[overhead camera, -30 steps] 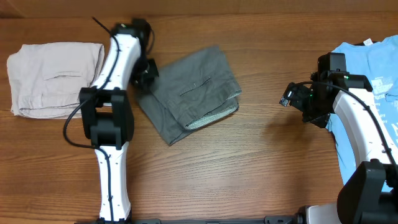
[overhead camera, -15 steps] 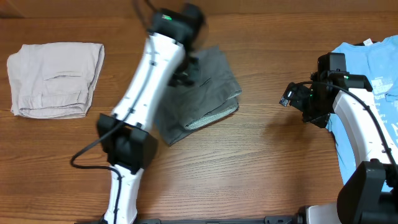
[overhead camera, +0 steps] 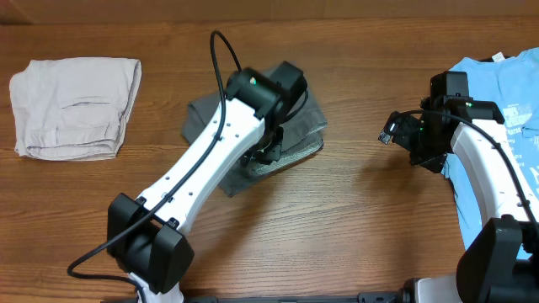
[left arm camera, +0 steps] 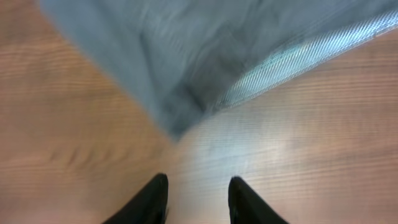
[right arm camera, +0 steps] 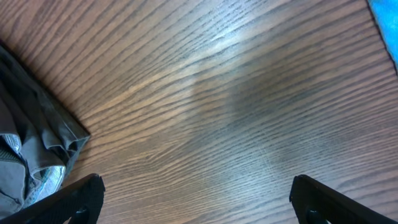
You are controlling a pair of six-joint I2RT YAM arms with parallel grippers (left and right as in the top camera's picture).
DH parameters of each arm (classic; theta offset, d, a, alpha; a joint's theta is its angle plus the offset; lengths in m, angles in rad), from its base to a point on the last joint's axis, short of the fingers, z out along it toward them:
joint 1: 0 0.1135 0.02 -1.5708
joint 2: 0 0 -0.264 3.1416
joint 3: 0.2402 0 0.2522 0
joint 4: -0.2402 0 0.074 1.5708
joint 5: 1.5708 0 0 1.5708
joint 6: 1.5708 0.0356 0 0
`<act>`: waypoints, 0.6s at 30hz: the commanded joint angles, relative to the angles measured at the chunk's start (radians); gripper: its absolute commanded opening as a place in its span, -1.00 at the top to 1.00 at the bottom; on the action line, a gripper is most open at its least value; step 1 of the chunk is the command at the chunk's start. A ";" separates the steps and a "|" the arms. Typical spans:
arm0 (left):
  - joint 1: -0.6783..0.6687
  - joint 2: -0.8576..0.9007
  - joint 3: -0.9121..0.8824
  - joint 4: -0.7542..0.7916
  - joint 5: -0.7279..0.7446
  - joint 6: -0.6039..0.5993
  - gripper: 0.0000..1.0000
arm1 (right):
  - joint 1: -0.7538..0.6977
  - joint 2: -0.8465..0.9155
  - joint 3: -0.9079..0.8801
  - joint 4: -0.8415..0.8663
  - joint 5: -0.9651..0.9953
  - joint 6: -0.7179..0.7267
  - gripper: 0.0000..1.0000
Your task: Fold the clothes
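The dark-grey shorts [overhead camera: 202, 124] lie folded in the middle of the table [overhead camera: 354, 227]. The left gripper [left arm camera: 198, 183] hangs over them near their front edge, fingers parted and empty, likely lining up for another fold. The right gripper [right arm camera: 196, 186] hangs wide open, holding nothing, well aside to leave room.

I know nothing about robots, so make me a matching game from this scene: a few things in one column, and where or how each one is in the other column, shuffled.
Things:
1. grey shorts
2. beige garment
3. blue T-shirt
4. right gripper

Places or states:
A. far left in the overhead view
B. far right in the overhead view
C. open, holding nothing
D. in the middle of the overhead view

Pairs: 1-D, 2-A, 3-B, 4-C
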 commanded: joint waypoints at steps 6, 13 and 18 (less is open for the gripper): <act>0.007 0.021 -0.267 0.410 -0.090 0.232 0.29 | -0.001 -0.005 0.008 0.003 0.010 -0.003 -1.00; 0.019 0.022 -0.327 0.468 -0.098 0.232 0.25 | -0.001 -0.005 0.008 0.003 0.011 -0.003 -1.00; 0.019 0.022 -0.391 0.518 -0.090 0.251 0.25 | -0.001 -0.005 0.008 0.003 0.010 -0.003 -1.00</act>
